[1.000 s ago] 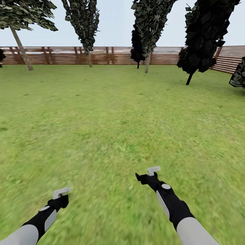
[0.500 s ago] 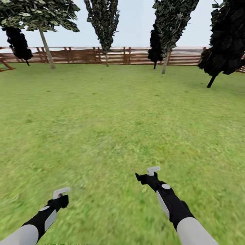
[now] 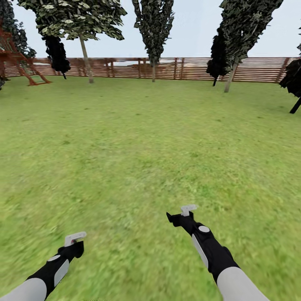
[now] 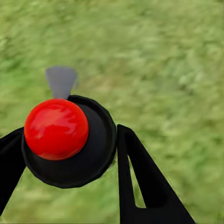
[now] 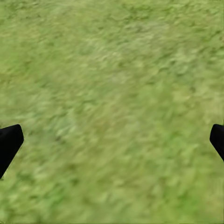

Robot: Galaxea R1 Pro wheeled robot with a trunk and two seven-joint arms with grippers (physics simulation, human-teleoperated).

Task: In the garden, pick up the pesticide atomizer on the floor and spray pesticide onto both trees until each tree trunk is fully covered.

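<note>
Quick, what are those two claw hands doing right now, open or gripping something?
Left gripper: closed on a black sprayer with a red button.
Right gripper: open, holding nothing, with lawn between its fingers.

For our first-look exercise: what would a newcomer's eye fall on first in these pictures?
The wide green lawn, backed by a brown slat fence with tall trees along it. In the left wrist view, a shiny red ball on a black disc sits between dark fingers above the grass.

Trees (image 3: 154,29) stand before fence (image 3: 188,69), behind lawn (image 3: 138,142).
</note>
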